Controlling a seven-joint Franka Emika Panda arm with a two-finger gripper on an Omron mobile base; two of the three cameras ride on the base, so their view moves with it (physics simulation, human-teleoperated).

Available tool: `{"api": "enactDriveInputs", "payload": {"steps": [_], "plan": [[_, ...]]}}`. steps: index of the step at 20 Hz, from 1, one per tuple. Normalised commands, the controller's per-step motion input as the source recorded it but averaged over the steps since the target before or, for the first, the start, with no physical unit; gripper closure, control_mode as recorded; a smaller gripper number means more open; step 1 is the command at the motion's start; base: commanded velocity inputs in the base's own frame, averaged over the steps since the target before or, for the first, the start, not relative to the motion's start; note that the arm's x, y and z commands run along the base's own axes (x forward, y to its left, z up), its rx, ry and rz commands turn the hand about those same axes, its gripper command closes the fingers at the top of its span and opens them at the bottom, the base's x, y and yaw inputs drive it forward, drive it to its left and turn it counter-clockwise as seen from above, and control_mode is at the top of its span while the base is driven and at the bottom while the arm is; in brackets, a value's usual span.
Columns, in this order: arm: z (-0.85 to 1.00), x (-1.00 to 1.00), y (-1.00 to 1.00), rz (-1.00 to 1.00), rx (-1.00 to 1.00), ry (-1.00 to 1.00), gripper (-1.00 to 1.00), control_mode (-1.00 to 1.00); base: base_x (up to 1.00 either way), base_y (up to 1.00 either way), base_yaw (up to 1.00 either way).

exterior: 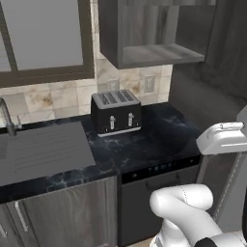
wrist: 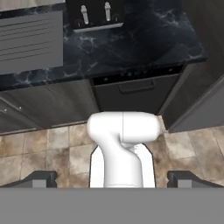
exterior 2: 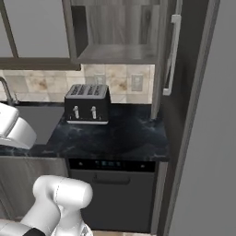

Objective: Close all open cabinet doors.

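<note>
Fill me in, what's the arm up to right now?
It is meant to close open cabinet doors and has not started. The upper cabinet above the counter stands open, its shelf bare, and the cabinet door is swung out toward the fridge side with its silver handle facing out. The gripper is open, holds nothing, and points down at the floor in front of the dishwasher, well away from that door. A black toaster sits on the dark counter beside the sink.
</note>
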Motion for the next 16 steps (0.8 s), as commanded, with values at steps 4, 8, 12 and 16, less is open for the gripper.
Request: {"api": "enactDriveInputs", "payload": {"steps": [4, 8, 12, 16], "plan": [[0.00, 0.00, 0.00, 0.00, 0.00, 0.00, -1.00, 1.00, 0.10, -0.41, 0.12], [0.00, 0.00, 0.00, 0.00, 0.00, 0.00, -1.00, 1.00, 0.02, -0.51, 0.12], [0.00, 0.00, 0.00, 0.00, 0.00, 0.00, -1.00, 1.00, 0.11, -0.48, 0.12], [0.00, 0.00, 0.00, 0.00, 0.00, 0.00, -1.00, 1.00, 0.21, -0.41, 0.09]]}}
